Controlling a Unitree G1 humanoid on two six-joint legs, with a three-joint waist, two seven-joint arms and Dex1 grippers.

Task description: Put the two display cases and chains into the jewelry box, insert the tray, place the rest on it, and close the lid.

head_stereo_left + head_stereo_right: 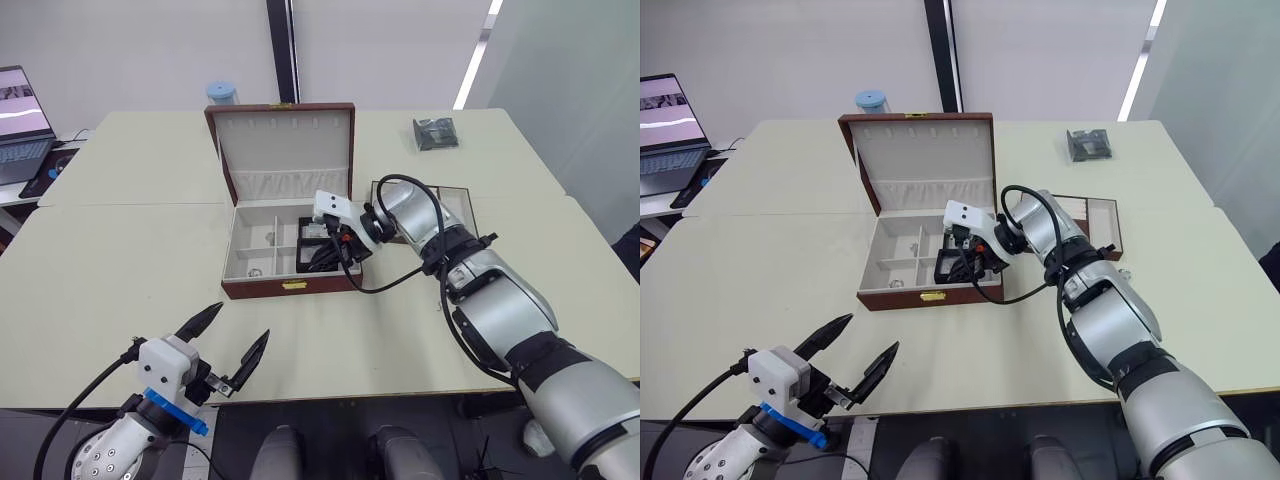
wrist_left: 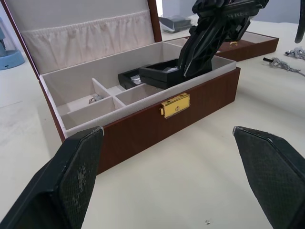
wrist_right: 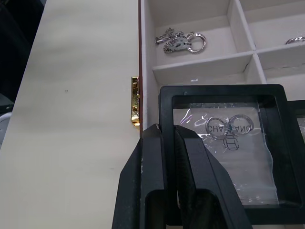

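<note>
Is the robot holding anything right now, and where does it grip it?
The right gripper pinches a display case by its frame edge, over the box. The left gripper is open, empty.

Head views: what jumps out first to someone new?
The open jewelry box mid-table, its lid upright. The right gripper reaches into the box's right compartment, shut on a display case. The left gripper hangs open over the near table edge; the tray waits behind the right arm.

The clear window of the display case (image 3: 224, 148) carries lettering across two printed rings; it seems to read "CHA…ANG", though the middle is hard to make out. The laptop (image 1: 22, 125) screen shows nothing legible.
</note>
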